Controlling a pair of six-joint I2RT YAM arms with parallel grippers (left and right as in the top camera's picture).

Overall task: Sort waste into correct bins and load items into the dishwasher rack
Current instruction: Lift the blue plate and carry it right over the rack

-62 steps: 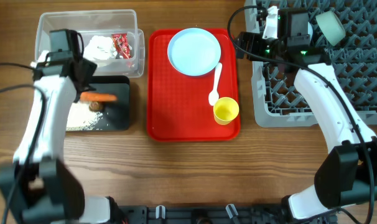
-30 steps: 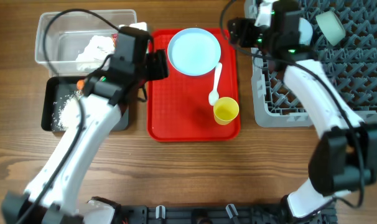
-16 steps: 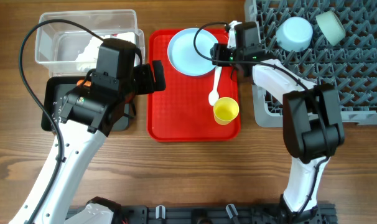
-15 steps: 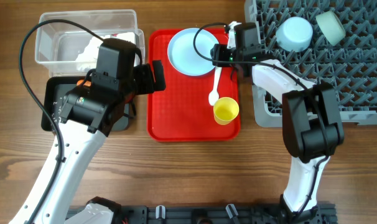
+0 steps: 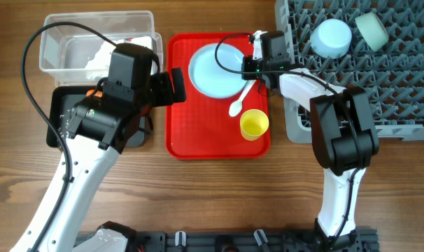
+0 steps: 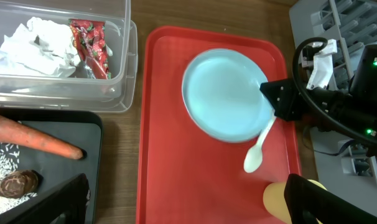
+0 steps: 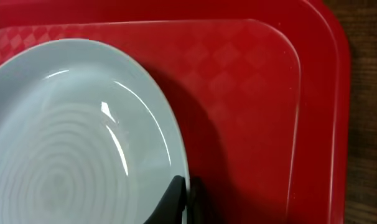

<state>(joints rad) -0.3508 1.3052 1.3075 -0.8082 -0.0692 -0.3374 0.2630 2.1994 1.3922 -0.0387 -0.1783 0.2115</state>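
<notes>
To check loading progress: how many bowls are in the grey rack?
2. One light blue bowl sits back left in the rack; the other bowl leans just right of it. The rack runs out of frame, so more may be hidden.

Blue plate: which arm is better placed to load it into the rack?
Right. The right gripper pinches the light blue plate at its rim, beside the dishwasher rack. The left gripper hangs open over the red tray's opposite edge.

Plate (image 5: 217, 68), spoon (image 5: 238, 102) and cup (image 5: 254, 124) on the serving tray (image 5: 191, 133). Left of it, tub (image 5: 58, 31) behind shallow tray (image 6: 70, 127); right of it, dishwasher rack (image 5: 408, 91) holding a bowl (image 5: 333, 36).
</notes>
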